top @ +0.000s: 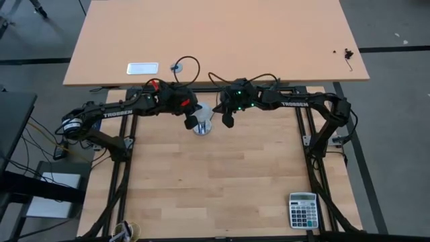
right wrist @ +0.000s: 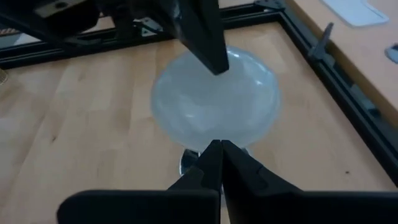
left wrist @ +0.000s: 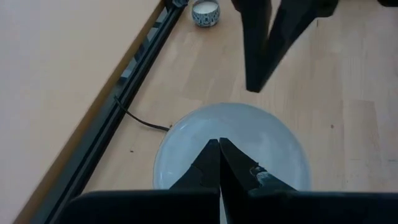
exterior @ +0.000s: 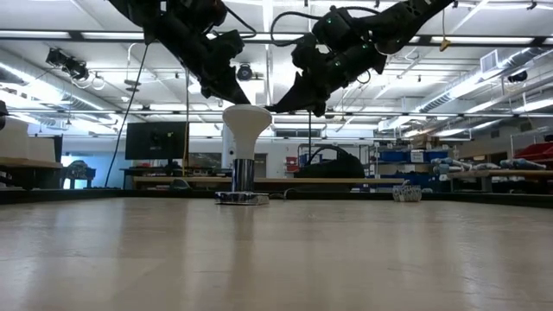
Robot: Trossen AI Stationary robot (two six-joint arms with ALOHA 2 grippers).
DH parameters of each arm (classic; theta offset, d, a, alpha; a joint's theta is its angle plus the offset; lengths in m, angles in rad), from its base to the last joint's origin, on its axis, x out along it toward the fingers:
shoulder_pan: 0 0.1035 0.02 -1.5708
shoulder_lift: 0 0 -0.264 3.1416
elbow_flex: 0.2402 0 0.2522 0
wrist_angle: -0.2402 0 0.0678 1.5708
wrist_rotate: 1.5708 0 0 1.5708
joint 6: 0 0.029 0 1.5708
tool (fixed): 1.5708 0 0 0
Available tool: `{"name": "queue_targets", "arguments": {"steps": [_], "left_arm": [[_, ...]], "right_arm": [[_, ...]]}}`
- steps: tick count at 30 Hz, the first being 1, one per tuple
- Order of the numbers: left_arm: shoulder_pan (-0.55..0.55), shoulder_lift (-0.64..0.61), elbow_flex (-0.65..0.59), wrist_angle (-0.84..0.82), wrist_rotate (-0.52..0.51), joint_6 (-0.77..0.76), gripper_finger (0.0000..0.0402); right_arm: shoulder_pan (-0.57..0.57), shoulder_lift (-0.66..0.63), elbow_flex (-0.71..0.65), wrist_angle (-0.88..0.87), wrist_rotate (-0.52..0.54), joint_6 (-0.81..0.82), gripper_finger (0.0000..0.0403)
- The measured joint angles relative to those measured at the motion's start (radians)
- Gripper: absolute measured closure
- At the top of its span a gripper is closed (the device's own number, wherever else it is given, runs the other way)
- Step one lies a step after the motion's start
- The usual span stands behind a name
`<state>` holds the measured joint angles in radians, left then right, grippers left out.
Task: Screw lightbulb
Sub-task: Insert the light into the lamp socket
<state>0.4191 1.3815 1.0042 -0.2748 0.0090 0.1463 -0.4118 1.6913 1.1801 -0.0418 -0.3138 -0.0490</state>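
The white lightbulb (exterior: pixel 246 125) stands upright with its narrow neck in the round grey socket (exterior: pixel 242 198), near the middle of the table's far edge (top: pixel 202 125). My left gripper (exterior: pixel 243 98) is shut, its tips just over the top of the bulb's wide head (left wrist: pixel 231 144). My right gripper (exterior: pixel 278 109) is shut, slanting down at the head's upper right edge (right wrist: pixel 214 99). Each wrist view shows the other arm's fingers across the bulb. My left gripper comes from above and the table's left, slanting down, with its shut tips at the top of the bulb's head (exterior: pixel 245 107); I cannot tell whether they touch it. My right gripper comes from above and the right, its shut tips beside the head's rim (exterior: pixel 269 113); I cannot tell whether they touch.
The socket's black cord (left wrist: pixel 142 119) runs toward the black frame rail at the far edge. A small patterned cup with a pale candle in it sits by that rail to the right. A calculator (top: pixel 302 210) lies at the near right. A pale second table (top: pixel 222 33) stands beyond.
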Motion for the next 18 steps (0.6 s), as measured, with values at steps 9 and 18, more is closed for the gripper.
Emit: {"name": "queue_targets", "arguments": {"steps": [9, 18], "left_arm": [[0.000, 0.000, 0.000, 0.004, 0.017, 0.000, 0.0402], [0.000, 0.000, 0.000, 0.015, 0.023, -0.001, 0.0402]], "right_arm": [[0.050, 0.003, 0.000, 0.012, 0.000, -0.027, 0.0395], [0.040, -0.002, 0.000, -0.018, -0.001, -0.043, 0.0395]]}}
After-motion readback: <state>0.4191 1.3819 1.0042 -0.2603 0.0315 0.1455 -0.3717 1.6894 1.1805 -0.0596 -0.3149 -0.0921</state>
